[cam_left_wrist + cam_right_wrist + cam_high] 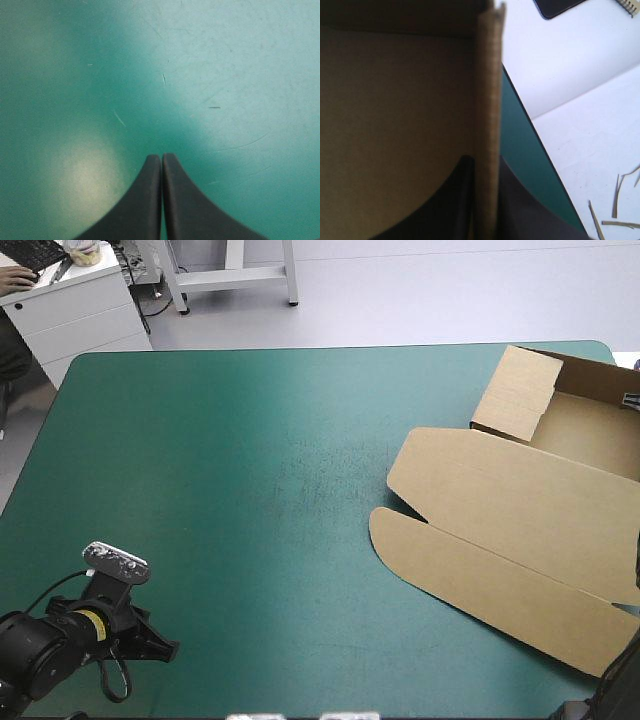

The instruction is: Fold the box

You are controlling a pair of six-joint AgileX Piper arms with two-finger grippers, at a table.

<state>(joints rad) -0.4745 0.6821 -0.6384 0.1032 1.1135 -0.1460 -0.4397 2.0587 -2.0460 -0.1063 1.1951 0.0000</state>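
Pinching a raised wall of the brown box [395,100], the right gripper [485,160] has its black fingers all but together, the ribbed board edge upright between them.
The left gripper [161,156] sits low at the lower left of the high view, its fins meeting in one pointed arch over the scuffed teal-green cover [250,490]. The box lies at the right of that view: tray walls up at the upper right, smooth lid flat with rounded flaps toward the lower right.
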